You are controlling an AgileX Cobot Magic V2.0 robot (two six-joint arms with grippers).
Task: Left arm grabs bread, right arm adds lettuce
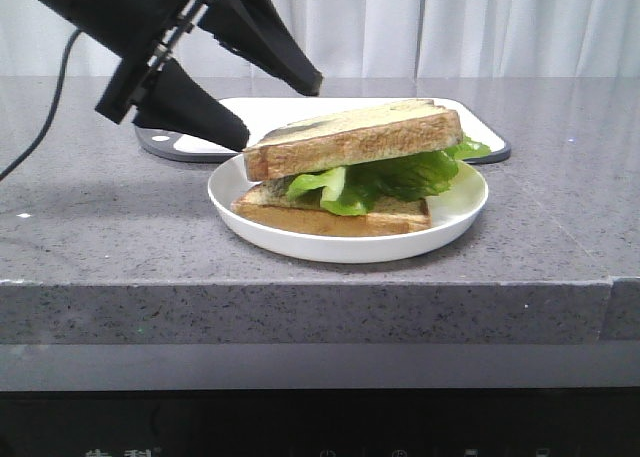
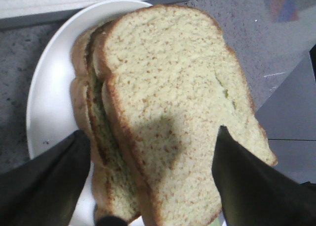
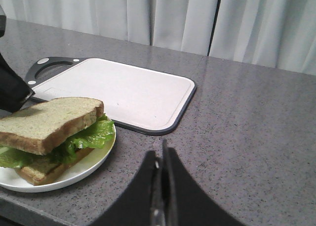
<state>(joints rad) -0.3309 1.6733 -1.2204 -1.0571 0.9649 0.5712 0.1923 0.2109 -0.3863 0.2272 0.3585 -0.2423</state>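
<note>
A white plate [image 1: 452, 213] holds a sandwich. The bread [image 1: 330, 218] lies at the bottom, mostly covered. The green ruffled lettuce [image 1: 385, 177] lies on it. A like slice [image 1: 355, 137] with a dark crease near one edge [image 2: 228, 93] rests on top. My left gripper [image 1: 278, 110] is open and empty, just above and left of the top slice, its fingers apart from it on either side in the left wrist view [image 2: 151, 132]. My right gripper [image 3: 160, 152] is shut and empty over bare counter, right of the plate [image 3: 84, 169]. The lettuce [image 3: 91, 133] sticks out at the sandwich's edge.
A white cutting board [image 1: 270, 111] with a dark rim lies behind the plate; it also shows in the right wrist view [image 3: 118, 90]. The grey stone counter [image 1: 100, 227] ends in a front edge close to the plate. White curtains hang behind.
</note>
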